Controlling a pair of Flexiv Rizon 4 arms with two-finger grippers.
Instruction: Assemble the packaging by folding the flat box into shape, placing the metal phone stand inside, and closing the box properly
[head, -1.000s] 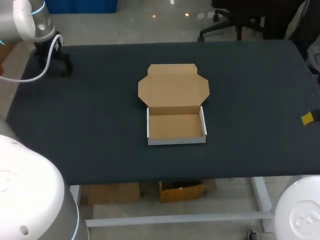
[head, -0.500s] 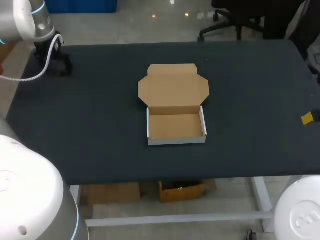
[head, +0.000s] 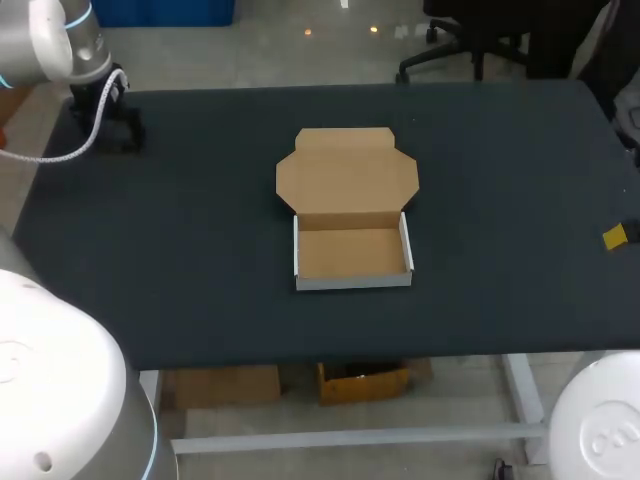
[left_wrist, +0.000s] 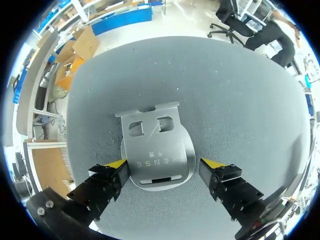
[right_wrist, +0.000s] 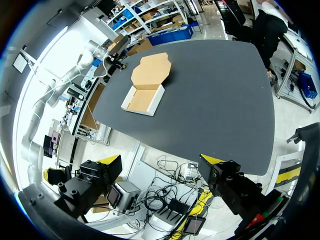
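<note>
The cardboard box (head: 352, 240) stands mid-table, its tray folded up and empty, its lid (head: 347, 173) lying flat behind it. The metal phone stand (left_wrist: 157, 150) lies flat on the dark mat at the table's far left corner. My left gripper (left_wrist: 164, 167) hangs over it, open, one yellow tip on either side of the stand's rounded base with a small gap each side. In the head view that gripper (head: 110, 115) hides the stand. My right gripper (right_wrist: 162, 161) is open and empty, off the table's right edge, far from the box (right_wrist: 145, 86).
The dark table (head: 200, 250) carries only the box and the stand. One yellow fingertip (head: 615, 236) of my right gripper shows at the table's right edge. A white cable (head: 70, 145) loops from my left arm beside its gripper.
</note>
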